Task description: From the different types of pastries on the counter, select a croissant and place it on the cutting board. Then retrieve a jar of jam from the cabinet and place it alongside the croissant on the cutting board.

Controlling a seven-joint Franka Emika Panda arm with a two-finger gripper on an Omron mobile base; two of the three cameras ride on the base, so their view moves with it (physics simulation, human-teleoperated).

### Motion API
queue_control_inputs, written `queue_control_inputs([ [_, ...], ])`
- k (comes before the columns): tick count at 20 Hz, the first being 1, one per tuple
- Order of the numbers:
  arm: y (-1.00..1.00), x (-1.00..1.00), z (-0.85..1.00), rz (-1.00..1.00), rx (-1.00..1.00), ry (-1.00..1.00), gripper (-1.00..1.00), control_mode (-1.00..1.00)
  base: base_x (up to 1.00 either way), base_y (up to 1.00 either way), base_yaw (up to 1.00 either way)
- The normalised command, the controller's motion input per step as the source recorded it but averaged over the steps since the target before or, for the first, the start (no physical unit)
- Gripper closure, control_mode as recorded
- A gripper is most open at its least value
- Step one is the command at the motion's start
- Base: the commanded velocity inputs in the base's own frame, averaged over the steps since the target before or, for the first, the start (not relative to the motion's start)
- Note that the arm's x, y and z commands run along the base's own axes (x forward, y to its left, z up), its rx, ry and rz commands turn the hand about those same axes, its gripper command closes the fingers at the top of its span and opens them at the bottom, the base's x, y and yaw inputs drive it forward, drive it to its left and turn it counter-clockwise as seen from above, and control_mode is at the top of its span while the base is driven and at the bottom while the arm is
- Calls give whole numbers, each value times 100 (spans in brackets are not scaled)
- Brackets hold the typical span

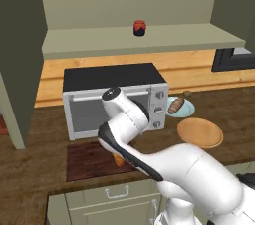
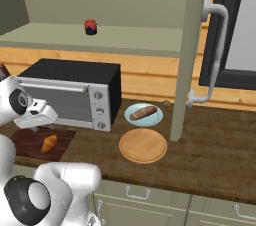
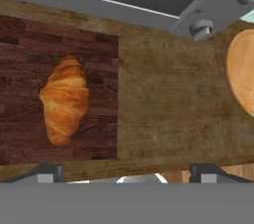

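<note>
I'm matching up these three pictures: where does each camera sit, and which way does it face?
Left base view: behind the arm's left, facing the toaster oven; the arm rises lower right.
Right base view: behind its right, facing the round plate; the arm rises lower left.
Hand view: looks down on the croissant lying on the cutting board.
All share the croissant.

A: What sort of place is this?
B: A rendered home kitchen. A dark wood-grain counter (image 2: 210,145) runs over pale drawer fronts (image 2: 145,200).
A: Anything else?
B: A silver toaster oven (image 1: 114,99) stands at twelve o'clock on it, a wall cabinet (image 1: 139,40) hangs above, and a cutting board (image 1: 89,162) carries a croissant (image 3: 64,100).
</note>
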Motion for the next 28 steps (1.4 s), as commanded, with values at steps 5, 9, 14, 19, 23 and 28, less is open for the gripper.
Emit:
queue_control_inputs([
  [5,-5,-38,100,4,20,-32,-100,-100,0,0,0],
  [9,-9,-13,100,1,25,-40,-100,-100,0,0,0],
  [14,-52,0,100,4,26,-45,-100,-100,0,0,0],
  [19,-28,7,100,17,29,-51,-100,-100,0,0,0],
  [23,-3,21,94,27,31,-54,-100,-100,0,0,0],
  [28,-4,-1,74,23,13,-61,-100,-100,0,0,0],
])
